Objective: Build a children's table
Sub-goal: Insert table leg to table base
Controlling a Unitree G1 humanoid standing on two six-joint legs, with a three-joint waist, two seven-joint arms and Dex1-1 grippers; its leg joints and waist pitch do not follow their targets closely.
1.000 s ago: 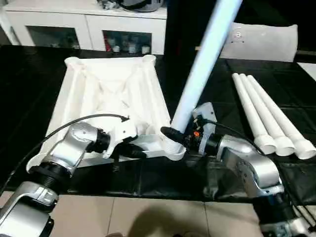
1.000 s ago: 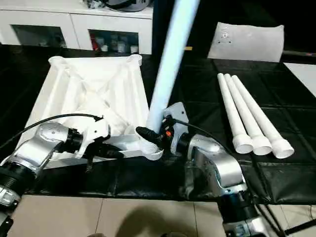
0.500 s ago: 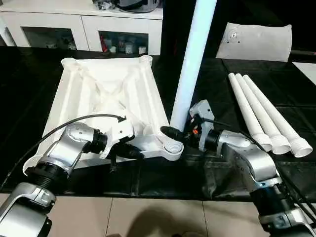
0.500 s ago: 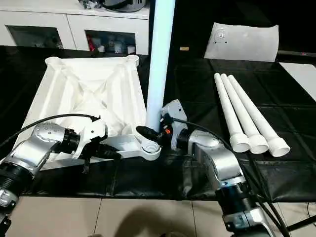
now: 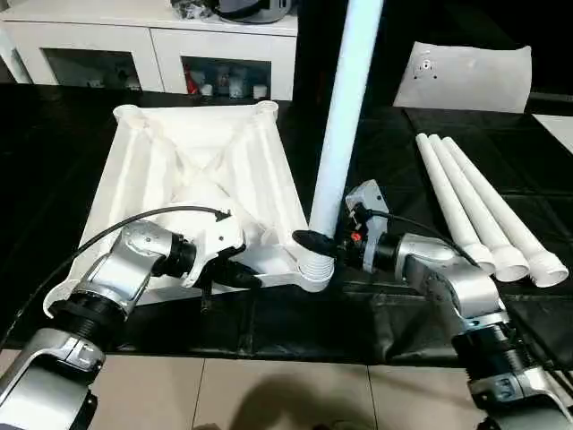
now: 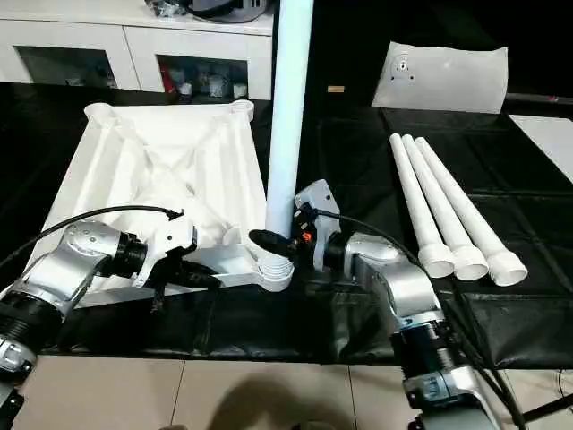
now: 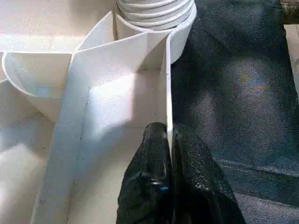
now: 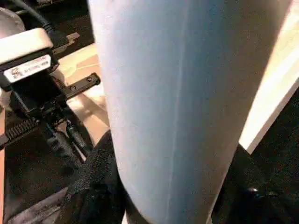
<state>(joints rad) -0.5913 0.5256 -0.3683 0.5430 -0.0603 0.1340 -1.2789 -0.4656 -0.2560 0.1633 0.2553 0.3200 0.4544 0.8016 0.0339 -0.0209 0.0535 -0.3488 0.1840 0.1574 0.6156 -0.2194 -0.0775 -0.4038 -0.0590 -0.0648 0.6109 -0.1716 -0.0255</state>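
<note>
The white tabletop (image 5: 197, 170) lies upside down on the black mat, ribbed underside up. My left gripper (image 5: 253, 279) is shut on the thin near rim wall (image 7: 168, 93), one black finger on each side. A white leg (image 5: 345, 116) stands almost upright in the near right corner socket (image 5: 315, 274), its threaded end (image 7: 154, 9) seated in the socket. My right gripper (image 5: 315, 242) is shut on this leg just above the socket, and the leg (image 8: 187, 93) looms large between its black fingers. Three more legs (image 5: 474, 210) lie side by side to the right.
A white chair back stands behind the table at the back right. White cabinets (image 5: 152, 45) stand behind the table. The mat's front edge (image 5: 269, 354) borders a tiled floor close to my forearms.
The leg in my right gripper has swung from leaning right to nearly upright in the corner socket. My left gripper keeps its hold on the rim. The camera shifted slightly.
</note>
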